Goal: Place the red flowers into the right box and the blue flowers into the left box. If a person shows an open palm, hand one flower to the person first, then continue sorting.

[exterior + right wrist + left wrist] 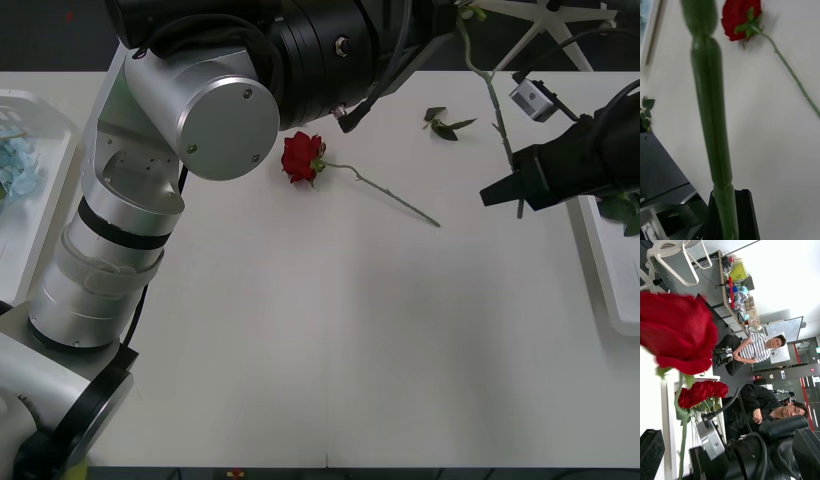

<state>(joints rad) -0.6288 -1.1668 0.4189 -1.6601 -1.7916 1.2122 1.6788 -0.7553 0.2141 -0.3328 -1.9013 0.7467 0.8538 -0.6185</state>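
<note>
while the right gripper (497, 192) hangs at three o'clock over the table (330, 340), we see its black fingers (743, 213) clamped on a green stem (711, 112) rising toward one o'clock. a loose red rose (299, 157) lies at twelve o'clock. the right box (610, 270) sits at three, the left box (45, 200) with blue flowers (14, 165) at nine. we cannot tell the left gripper's fingers.
</note>
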